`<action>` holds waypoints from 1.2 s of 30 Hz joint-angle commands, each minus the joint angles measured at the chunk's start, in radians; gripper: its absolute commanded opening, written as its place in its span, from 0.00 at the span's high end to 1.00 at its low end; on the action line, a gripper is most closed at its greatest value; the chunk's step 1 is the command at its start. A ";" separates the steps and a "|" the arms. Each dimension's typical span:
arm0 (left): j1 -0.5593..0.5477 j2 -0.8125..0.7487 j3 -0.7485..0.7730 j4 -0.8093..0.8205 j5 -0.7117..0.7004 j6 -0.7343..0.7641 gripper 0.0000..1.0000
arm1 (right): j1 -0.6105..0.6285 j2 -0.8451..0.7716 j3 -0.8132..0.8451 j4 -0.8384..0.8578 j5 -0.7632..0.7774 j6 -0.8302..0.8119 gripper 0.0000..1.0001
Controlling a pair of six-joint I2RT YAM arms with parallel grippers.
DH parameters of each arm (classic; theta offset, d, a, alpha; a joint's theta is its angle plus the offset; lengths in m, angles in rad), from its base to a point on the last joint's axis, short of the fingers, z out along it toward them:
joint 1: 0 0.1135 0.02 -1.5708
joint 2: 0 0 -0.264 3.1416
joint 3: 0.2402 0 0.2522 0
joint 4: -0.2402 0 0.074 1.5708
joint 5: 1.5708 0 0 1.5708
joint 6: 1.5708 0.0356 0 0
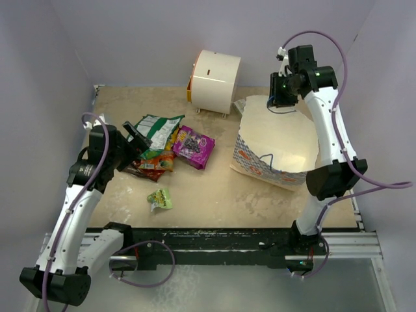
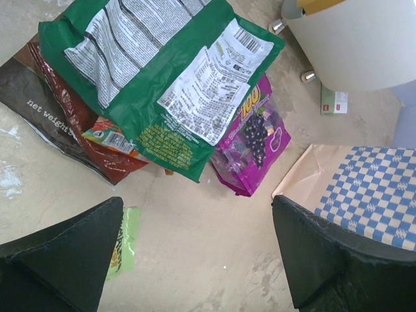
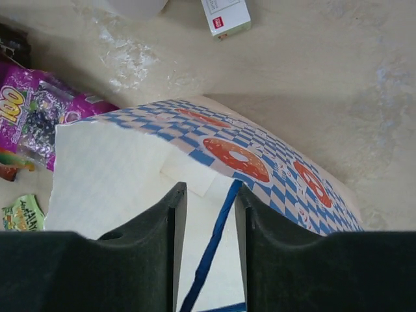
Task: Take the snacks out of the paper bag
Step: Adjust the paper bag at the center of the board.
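Note:
The paper bag (image 1: 273, 140) with blue checks and orange-red logos stands open at the right. Its mouth fills the lower left and middle of the right wrist view (image 3: 117, 175). My right gripper (image 1: 281, 97) hovers over the bag's far rim, narrowly open (image 3: 209, 188). A blue string handle (image 3: 218, 227) runs loose between its fingers. The snacks lie on the table at the left: a green-and-white packet (image 1: 156, 128) (image 2: 162, 71), a purple one (image 1: 193, 146) (image 2: 250, 140), an orange one (image 1: 158, 162), a dark brown chips bag (image 2: 39, 97) and a tiny yellow-green one (image 1: 160, 199) (image 2: 127, 240). My left gripper (image 1: 138, 138) is wide open and empty (image 2: 196, 201) above bare table beside them.
A white cylindrical appliance (image 1: 213, 79) stands at the back centre. A small white box (image 3: 225, 16) (image 2: 334, 103) lies between it and the bag. Walls close in the back and both sides. The black rail (image 1: 214, 237) runs along the near edge.

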 commanded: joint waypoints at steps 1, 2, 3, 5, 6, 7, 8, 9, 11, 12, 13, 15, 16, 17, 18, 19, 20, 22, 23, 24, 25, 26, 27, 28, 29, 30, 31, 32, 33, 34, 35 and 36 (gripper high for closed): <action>-0.004 -0.038 0.038 -0.018 0.027 0.045 0.01 | -0.003 -0.031 0.043 -0.009 0.067 -0.023 0.55; -0.004 -0.041 0.039 -0.021 0.027 0.050 0.01 | -0.003 -0.035 0.035 -0.014 0.084 -0.025 0.49; -0.004 -0.042 0.041 -0.023 0.027 0.054 0.01 | -0.003 -0.040 0.031 -0.019 0.097 -0.030 0.44; -0.004 -0.040 0.046 -0.023 0.031 0.063 0.01 | -0.002 -0.051 0.030 -0.024 0.120 -0.033 0.36; -0.004 -0.036 0.048 -0.020 0.033 0.066 0.01 | -0.003 -0.056 0.032 -0.029 0.131 -0.035 0.34; -0.003 -0.031 0.050 -0.017 0.036 0.069 0.01 | -0.002 -0.064 0.038 -0.032 0.140 -0.034 0.30; -0.004 -0.025 0.053 -0.015 0.039 0.071 0.01 | -0.002 -0.074 0.044 -0.035 0.147 -0.034 0.29; -0.003 -0.019 0.055 -0.012 0.042 0.072 0.01 | -0.002 -0.081 0.052 -0.041 0.154 -0.035 0.26; -0.004 -0.008 0.058 -0.005 0.049 0.073 0.01 | -0.002 -0.099 0.059 -0.044 0.157 -0.035 0.22; -0.004 -0.004 0.058 -0.001 0.053 0.071 0.01 | -0.002 -0.109 0.058 -0.046 0.152 -0.035 0.22; -0.004 0.000 0.059 0.007 0.056 0.072 0.01 | -0.003 -0.115 0.058 -0.048 0.152 -0.033 0.21; -0.004 0.010 0.064 0.014 0.061 0.075 0.01 | -0.002 -0.125 0.062 -0.051 0.139 -0.032 0.20; -0.004 0.014 0.066 0.015 0.062 0.078 0.01 | -0.002 -0.130 0.065 -0.051 0.130 -0.031 0.20; -0.004 0.018 0.069 0.017 0.064 0.083 0.01 | -0.002 -0.131 0.076 -0.053 0.124 -0.029 0.19; -0.004 0.021 0.071 0.019 0.064 0.088 0.01 | -0.003 -0.132 0.094 -0.057 0.128 -0.028 0.18; -0.004 0.026 0.075 0.018 0.062 0.093 0.01 | -0.002 -0.127 0.115 -0.066 0.134 -0.028 0.17; -0.004 0.031 0.077 0.019 0.061 0.098 0.01 | -0.002 -0.119 0.141 -0.078 0.137 -0.029 0.17; -0.004 0.036 0.082 0.021 0.061 0.102 0.01 | -0.002 -0.109 0.176 -0.095 0.153 -0.027 0.15; -0.004 0.039 0.084 0.023 0.061 0.102 0.01 | -0.002 -0.109 0.182 -0.097 0.167 -0.025 0.13; -0.003 0.041 0.087 0.025 0.063 0.103 0.01 | -0.002 -0.111 0.183 -0.098 0.184 -0.023 0.09; -0.004 0.043 0.089 0.025 0.062 0.105 0.01 | -0.002 -0.116 0.183 -0.098 0.197 -0.022 0.08; -0.003 0.046 0.093 0.025 0.060 0.111 0.01 | -0.002 -0.121 0.182 -0.098 0.208 -0.022 0.07; -0.004 0.049 0.100 0.025 0.059 0.118 0.01 | -0.002 -0.127 0.183 -0.093 0.224 -0.021 0.04; -0.003 0.053 0.109 0.025 0.054 0.128 0.01 | -0.002 -0.135 0.187 -0.089 0.250 -0.019 0.00; -0.004 0.059 0.122 0.026 0.047 0.141 0.01 | -0.002 -0.145 0.190 -0.077 0.272 -0.014 0.00; -0.004 0.064 0.142 0.027 0.042 0.156 0.01 | -0.002 -0.159 0.193 -0.064 0.272 -0.008 0.01; -0.004 0.067 0.161 0.032 0.040 0.179 0.01 | -0.002 -0.177 0.193 -0.043 0.271 0.005 0.01; -0.004 0.072 0.184 0.036 0.040 0.205 0.01 | -0.002 -0.200 0.186 -0.020 0.265 0.023 0.01; -0.004 0.076 0.210 0.041 0.039 0.236 0.01 | -0.002 -0.232 0.167 0.007 0.244 0.035 0.01; -0.004 0.080 0.237 0.045 0.036 0.266 0.01 | -0.002 -0.271 0.140 0.042 0.216 0.041 0.01; -0.004 0.079 0.264 0.053 0.037 0.305 0.01 | -0.002 -0.313 0.102 0.082 0.182 0.046 0.01; -0.005 0.077 0.287 0.068 0.044 0.345 0.01 | -0.002 -0.365 0.056 0.124 0.143 0.043 0.01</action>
